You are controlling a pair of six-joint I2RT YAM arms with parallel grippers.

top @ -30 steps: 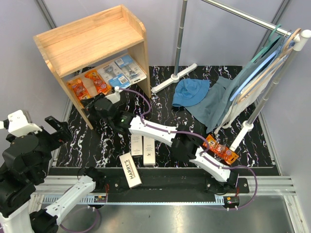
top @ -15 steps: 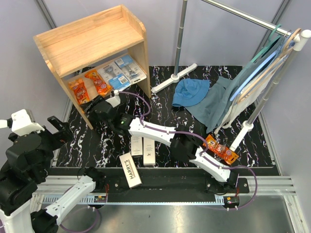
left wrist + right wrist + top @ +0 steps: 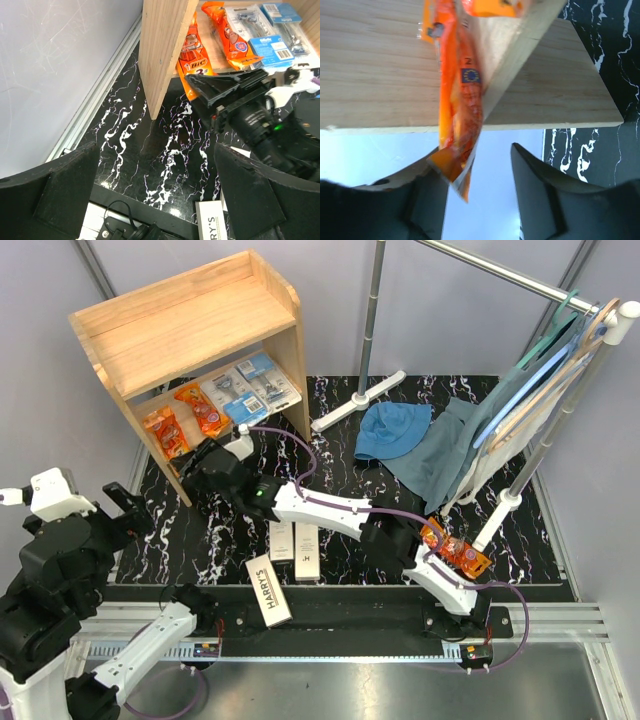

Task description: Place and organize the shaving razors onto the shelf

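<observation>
Where one orange pack [image 3: 457, 115] overhangs the shelf [image 3: 370, 75], right jaws gape.

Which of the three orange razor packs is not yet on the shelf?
The orange pack on the black mat beside the clothes rack foot. The other two lie on the lower level of the shelf.
</observation>
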